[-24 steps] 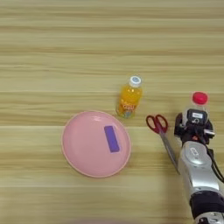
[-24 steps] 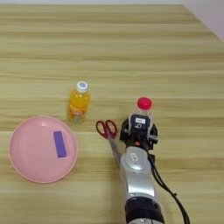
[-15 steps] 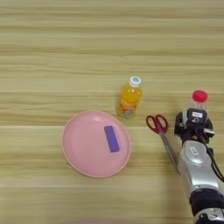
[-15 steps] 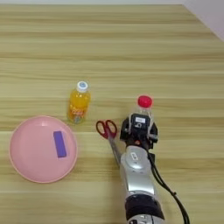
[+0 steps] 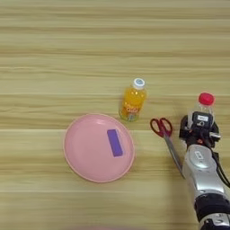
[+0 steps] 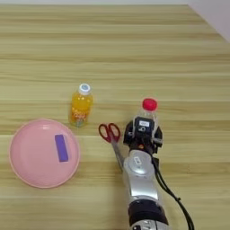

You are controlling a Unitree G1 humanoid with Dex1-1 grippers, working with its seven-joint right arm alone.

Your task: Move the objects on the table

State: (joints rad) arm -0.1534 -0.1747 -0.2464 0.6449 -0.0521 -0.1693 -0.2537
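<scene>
The robot's right gripper (image 6: 143, 131), black-fingered on the end of a silver forearm (image 6: 140, 177), sits right at the clear plastic bottle with the red cap (image 6: 148, 108), which stands upright on the light tan wood-grain table (image 6: 134, 49). The gripper's body hides the bottle's lower half, so I cannot tell whether the fingers are spread around it or already clamped on it.

If the bottle is the thing being taken, I would say the trick is to close low on the body, squarely across its width, and lift straight up before carrying it anywhere; a tall, light bottle tips easily if nudged off-centre. The red-handled scissors (image 6: 110, 137) lie just beside the forearm on the robot's left, blades running back alongside it, so any sideways swing that way could drag them.

Further left stands a small orange-filled bottle with a white cap (image 6: 80, 105), and beyond it the round pink plate (image 6: 24, 164) with the small flat purple rectangle (image 6: 61, 148) lying on it, well apart from the gripper.

The right eye view shows open table to the right of the red-capped bottle, the table's far right corner, and a dark cable trailing off the forearm. The left eye view crowds the arm near its right edge but shows bare table left of the plate.
</scene>
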